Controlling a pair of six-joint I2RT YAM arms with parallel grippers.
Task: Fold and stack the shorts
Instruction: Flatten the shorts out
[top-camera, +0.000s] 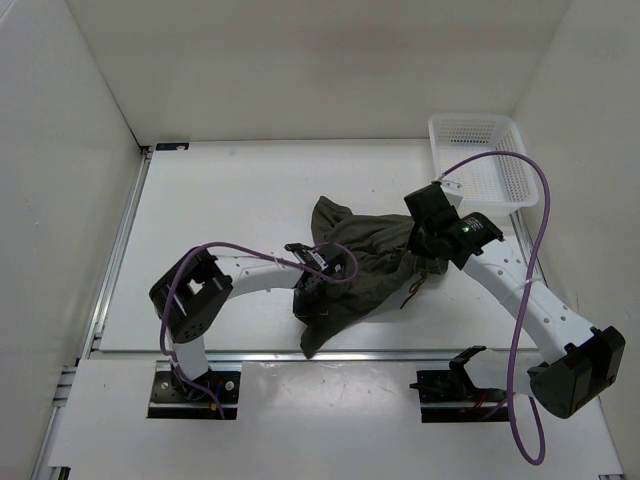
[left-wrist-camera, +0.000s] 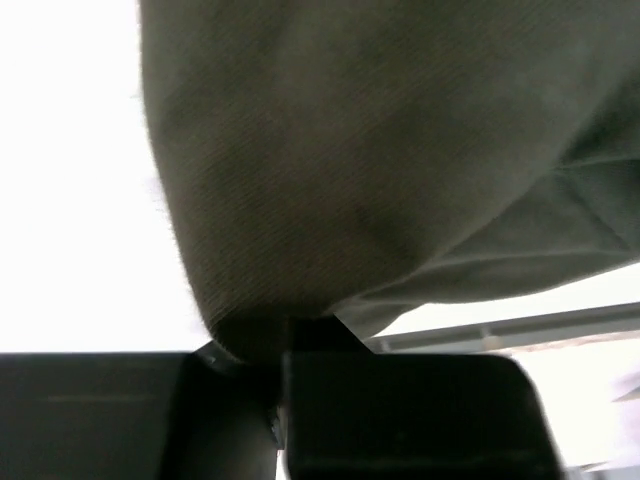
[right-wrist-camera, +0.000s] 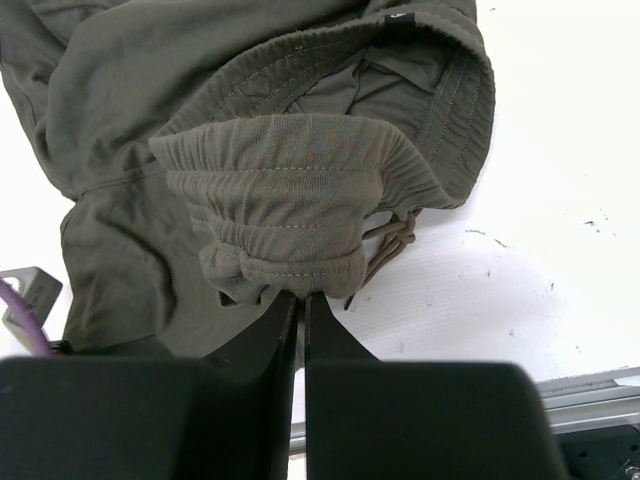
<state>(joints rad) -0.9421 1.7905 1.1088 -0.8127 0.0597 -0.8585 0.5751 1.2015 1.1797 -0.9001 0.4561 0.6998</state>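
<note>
Black fingers of the right gripper (right-wrist-camera: 302, 300) fill the bottom of the right wrist view, clenched on a bunched fold of the shorts (right-wrist-camera: 280, 190) at the elastic waistband (right-wrist-camera: 300, 150), with the knotted drawstring (right-wrist-camera: 390, 245) dangling just beside the pinch. At the bottom of the left wrist view, the left gripper (left-wrist-camera: 285, 345) is likewise clamped on a tuck of the same olive cloth, which drapes up and away from its fingertips. The shorts lie crumpled on the worktop (top-camera: 230, 210), out in front of the basket (top-camera: 480, 135) and toward the left arm's side of it, apart from its wall, one end trailing toward the edge farthest from the basket. They look light, limp and wrinkly, so they should sag and slide wherever they are not held, and a single pinch will likely gather cloth rather than spread it. I judge the firmest places to take hold to be the gathered waistband and the stitched hems and corners, where the cloth is thicker; the drawstring is loose and could snag or be caught by mistake. The basket is white mesh and stands open at the corner of the worktop beyond the right arm; nothing shows inside it, only a purple cable arching across above it.
</note>
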